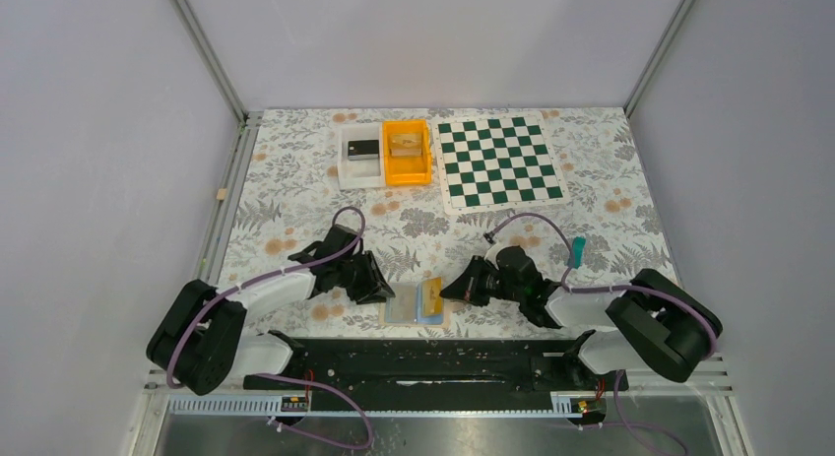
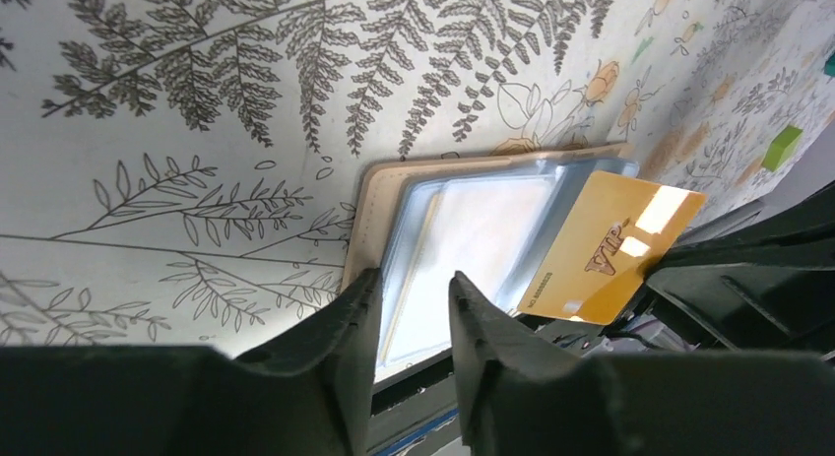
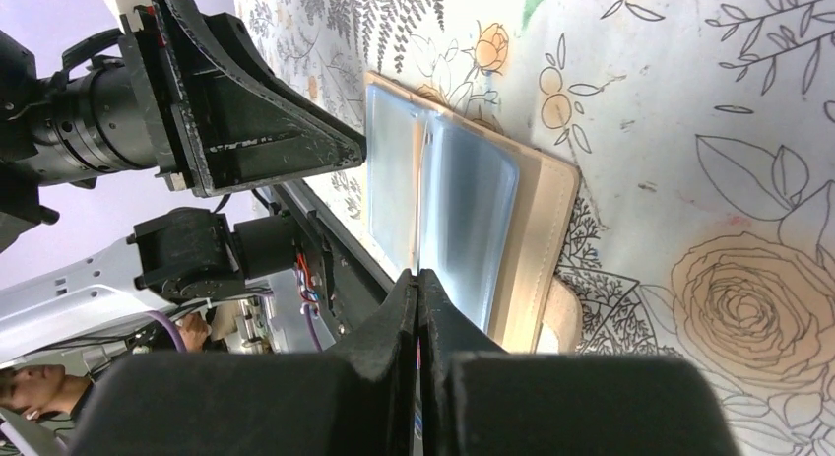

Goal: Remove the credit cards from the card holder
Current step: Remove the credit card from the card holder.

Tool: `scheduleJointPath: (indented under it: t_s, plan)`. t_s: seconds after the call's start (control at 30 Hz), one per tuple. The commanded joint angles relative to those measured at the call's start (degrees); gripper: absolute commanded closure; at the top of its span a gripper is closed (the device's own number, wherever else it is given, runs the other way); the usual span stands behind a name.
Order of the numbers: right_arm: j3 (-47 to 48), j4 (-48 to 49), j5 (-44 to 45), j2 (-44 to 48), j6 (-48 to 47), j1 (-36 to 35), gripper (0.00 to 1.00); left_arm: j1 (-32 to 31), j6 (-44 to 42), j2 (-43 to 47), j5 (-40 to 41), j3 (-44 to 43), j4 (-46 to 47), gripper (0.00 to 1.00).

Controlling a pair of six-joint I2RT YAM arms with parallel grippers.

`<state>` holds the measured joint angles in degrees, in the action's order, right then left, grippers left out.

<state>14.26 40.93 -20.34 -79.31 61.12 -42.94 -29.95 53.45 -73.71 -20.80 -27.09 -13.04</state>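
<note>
The card holder lies open at the table's near edge, its length along that edge, between both arms. A gold card is out above its right half, held by the right gripper, whose fingers are pressed together. The left gripper is slightly spread over the left half.

Plain pale walls enclose the floral-patterned worktop on three sides; metal posts rise from its far corners.

Left hand, right hand tight beside card holder; free tablecloth beyond.
</note>
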Motion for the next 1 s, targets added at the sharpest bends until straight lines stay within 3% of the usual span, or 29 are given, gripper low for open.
scheduleJointPath:
  t_s: [0.0,0.37,0.67,0.97]
  plan:
    - [1.15,-4.37,1.55,3.61,0.57,0.34,1.0,-0.19,-1.51,3.63,2.37,-3.05,-2.33,0.66]
    - [1.26,-1.24,0.2,2.78,2.6,0.36,1.0,-4.59,-0.59,4.65,-2.38,-3.75,4.67,0.63]
    - [1.57,-1.33,0.87,9.58,4.27,0.33,1.0,-5.46,3.81,5.72,-9.78,0.8,20.38,0.42]
    - [0.75,-0.84,2.17,16.5,5.83,0.36,1.0,-5.91,6.81,7.7,-12.71,2.66,29.46,0.35]
